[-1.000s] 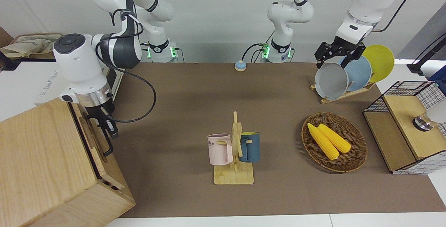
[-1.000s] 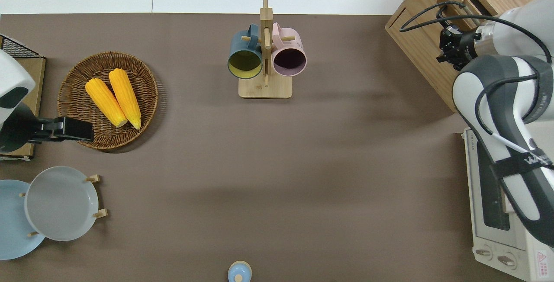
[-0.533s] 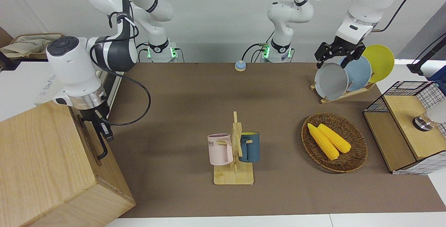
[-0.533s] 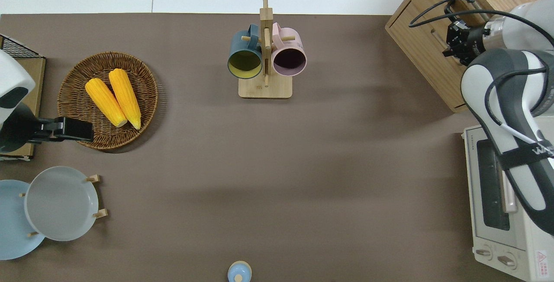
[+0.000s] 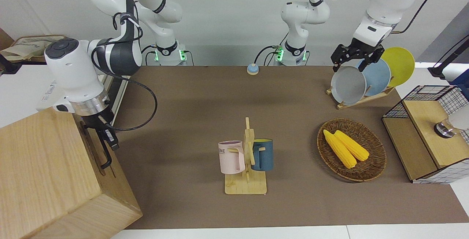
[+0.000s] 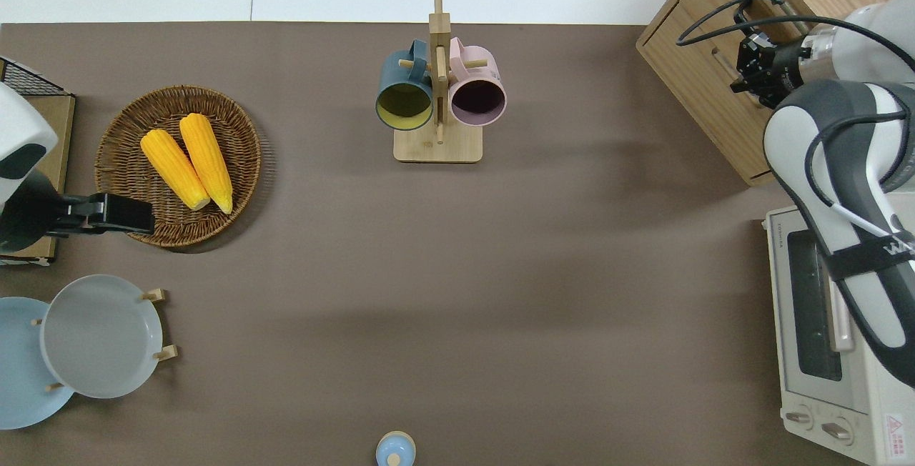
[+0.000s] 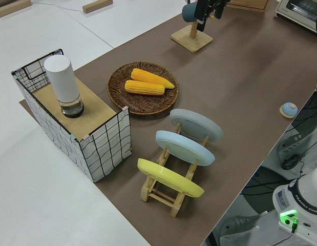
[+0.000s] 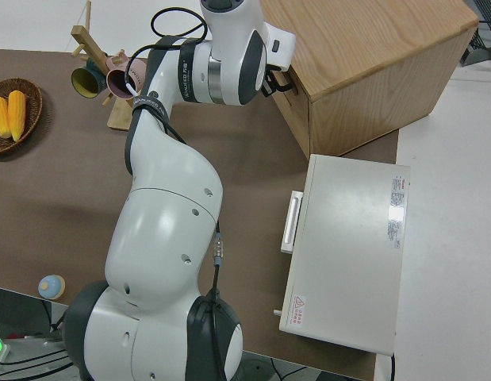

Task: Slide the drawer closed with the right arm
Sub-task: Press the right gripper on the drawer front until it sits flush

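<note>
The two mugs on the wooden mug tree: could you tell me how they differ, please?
The pink mug is pale with dark lettering; the blue mug is dark teal and plain. Inside, the pink mug looks dark, the blue mug yellow. The pink mug hangs toward the right arm's end. Both hang by their handles on the mug tree.

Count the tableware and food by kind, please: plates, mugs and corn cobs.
Round plates standing in the wooden rack: 3 — grey, blue, yellow
Mugs hanging on the wooden mug tree: 2 — pink, dark blue
Yellow corn cobs in the wicker basket: 2
Total: 7

The right arm [image 8: 229,55] partly hides its end effector [image 6: 750,66] in the right side view.
</note>
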Tool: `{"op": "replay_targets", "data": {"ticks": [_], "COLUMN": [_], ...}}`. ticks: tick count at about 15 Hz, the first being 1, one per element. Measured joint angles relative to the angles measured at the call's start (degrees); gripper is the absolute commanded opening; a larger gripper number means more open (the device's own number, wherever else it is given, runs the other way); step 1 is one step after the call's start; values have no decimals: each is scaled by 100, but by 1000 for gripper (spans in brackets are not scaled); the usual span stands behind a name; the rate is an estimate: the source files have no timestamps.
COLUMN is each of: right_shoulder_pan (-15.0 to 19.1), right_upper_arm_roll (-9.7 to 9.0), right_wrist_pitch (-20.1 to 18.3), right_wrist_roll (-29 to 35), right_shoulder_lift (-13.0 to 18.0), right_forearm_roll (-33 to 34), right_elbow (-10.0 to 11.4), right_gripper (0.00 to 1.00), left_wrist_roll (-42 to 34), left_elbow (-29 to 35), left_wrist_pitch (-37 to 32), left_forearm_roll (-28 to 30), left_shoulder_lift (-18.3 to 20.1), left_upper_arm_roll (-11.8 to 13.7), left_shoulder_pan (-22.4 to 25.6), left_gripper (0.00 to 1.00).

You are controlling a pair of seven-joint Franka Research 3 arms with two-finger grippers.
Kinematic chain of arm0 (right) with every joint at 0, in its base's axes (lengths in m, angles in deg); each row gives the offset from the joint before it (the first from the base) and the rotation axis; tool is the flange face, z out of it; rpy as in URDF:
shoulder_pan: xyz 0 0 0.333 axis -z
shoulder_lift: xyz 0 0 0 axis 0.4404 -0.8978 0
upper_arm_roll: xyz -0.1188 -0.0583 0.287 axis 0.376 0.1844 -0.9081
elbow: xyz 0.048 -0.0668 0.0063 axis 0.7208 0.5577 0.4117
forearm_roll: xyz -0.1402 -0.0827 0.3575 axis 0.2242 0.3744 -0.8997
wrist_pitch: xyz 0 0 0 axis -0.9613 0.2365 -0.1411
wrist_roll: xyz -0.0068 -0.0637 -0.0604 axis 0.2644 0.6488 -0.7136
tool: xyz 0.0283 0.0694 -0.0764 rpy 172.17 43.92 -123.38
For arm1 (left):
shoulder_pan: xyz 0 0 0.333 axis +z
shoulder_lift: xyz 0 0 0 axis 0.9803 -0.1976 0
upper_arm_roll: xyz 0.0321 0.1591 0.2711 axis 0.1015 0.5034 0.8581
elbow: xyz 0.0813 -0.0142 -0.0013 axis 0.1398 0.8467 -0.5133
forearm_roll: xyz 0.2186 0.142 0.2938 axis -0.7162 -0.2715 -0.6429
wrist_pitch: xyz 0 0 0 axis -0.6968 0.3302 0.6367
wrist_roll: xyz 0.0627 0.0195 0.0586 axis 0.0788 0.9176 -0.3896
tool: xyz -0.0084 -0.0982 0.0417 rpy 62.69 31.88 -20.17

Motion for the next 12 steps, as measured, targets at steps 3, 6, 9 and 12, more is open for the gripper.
{"op": "replay_targets", "data": {"ticks": [3, 6, 9, 12], "right_shoulder_pan": [-1, -6, -10, -15], "right_upper_arm_roll": [-4, -7, -4, 11], "right_wrist_pitch": [17, 43, 44, 37], "right_wrist_roll": [-45, -68, -120, -243], "right_shoulder_lift": [-4, -4, 32, 165], "right_forearm_roll": [-2, -1, 7, 19], "right_elbow": [2, 1, 34, 128], "right_gripper": [0, 0, 0, 0], "left_wrist_roll": [0, 0, 0, 0], "left_elbow": [0, 0, 0, 0], "left_wrist_pitch": [0, 0, 0, 0], "left_forearm_roll": [0, 0, 0, 0], "left_shoulder_lift": [0, 0, 0, 0], "left_upper_arm_roll": [0, 0, 0, 0], "left_shoulder_pan": [0, 0, 0, 0], "left_gripper": [998, 998, 998, 998]}}
